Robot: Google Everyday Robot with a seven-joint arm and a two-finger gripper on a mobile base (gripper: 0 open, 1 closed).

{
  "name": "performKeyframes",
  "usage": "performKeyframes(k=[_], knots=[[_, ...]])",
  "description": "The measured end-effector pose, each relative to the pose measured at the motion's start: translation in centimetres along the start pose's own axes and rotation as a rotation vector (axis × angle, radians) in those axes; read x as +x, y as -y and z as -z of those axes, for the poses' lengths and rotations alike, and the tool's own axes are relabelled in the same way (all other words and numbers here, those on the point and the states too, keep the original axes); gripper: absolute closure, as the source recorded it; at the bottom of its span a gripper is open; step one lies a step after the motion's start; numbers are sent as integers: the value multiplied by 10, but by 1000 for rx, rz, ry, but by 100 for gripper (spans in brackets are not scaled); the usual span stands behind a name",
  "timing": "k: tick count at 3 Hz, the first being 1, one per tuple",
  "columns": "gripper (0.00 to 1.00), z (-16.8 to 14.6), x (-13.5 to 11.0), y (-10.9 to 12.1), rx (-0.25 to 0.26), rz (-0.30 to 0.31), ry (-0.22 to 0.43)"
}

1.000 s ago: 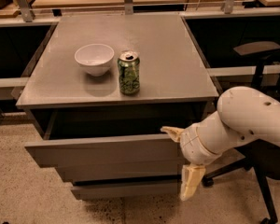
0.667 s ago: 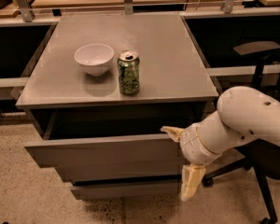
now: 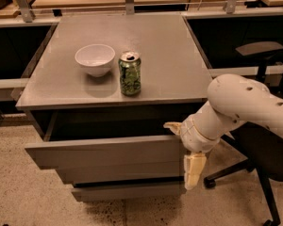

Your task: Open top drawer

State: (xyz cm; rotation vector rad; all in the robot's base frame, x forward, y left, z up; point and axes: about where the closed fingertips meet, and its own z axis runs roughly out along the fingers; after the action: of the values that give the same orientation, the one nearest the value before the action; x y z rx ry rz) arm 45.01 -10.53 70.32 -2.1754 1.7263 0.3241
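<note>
The top drawer is the uppermost grey front of a three-drawer cabinet. It stands pulled out toward me, with a dark gap between its front panel and the cabinet top. My gripper is at the right end of that front panel. One tan finger reaches over the panel's top edge. The other finger hangs down in front of the panel's right end. The fingers are spread apart and hold nothing.
A white bowl and a green can stand on the grey cabinet top. Two lower drawer fronts sit below. A black office chair stands at right, under my arm. Desks run along the back.
</note>
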Motion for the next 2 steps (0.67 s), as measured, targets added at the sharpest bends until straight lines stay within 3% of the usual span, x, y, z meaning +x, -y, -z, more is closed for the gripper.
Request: performKeyframes(k=[1,2], knots=[[0,-4,7,13,-37,-2,-15],[25,-14,10,18,-98,-4,-19]])
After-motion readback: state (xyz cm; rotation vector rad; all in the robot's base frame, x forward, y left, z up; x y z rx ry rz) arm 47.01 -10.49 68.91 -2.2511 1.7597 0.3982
